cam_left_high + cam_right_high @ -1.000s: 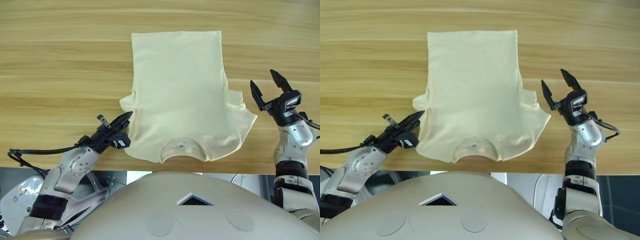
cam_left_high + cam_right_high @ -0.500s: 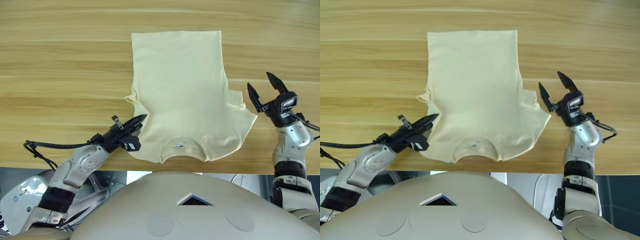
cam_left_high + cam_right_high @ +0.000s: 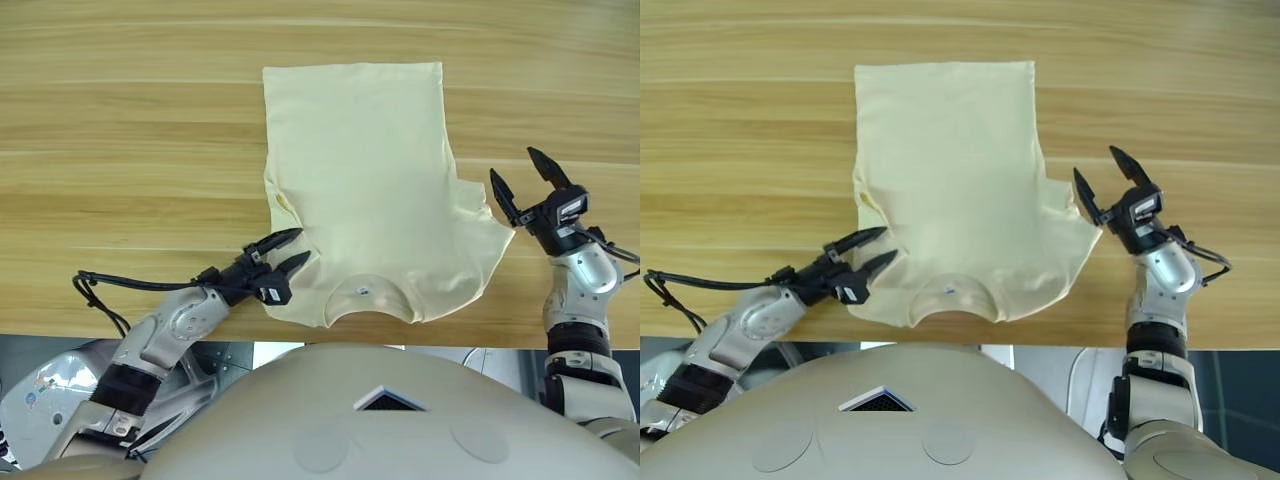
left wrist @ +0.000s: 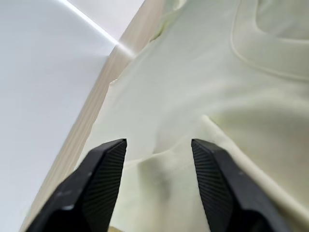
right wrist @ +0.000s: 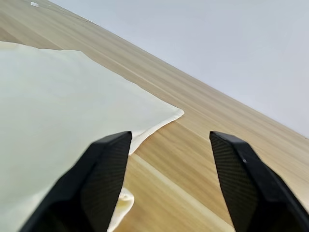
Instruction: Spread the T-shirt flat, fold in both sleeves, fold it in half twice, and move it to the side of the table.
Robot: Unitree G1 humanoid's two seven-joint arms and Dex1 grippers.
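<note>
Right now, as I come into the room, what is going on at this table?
A humanoid robot is working on a pale yellow T-shirt that lies flat on a wooden table, with the collar toward the robot. The left gripper is open at the shirt's near left corner, where no sleeve sticks out. The right gripper is open just beside the right sleeve, which spreads outward, not yet folded in. Neither gripper holds the cloth.
</note>
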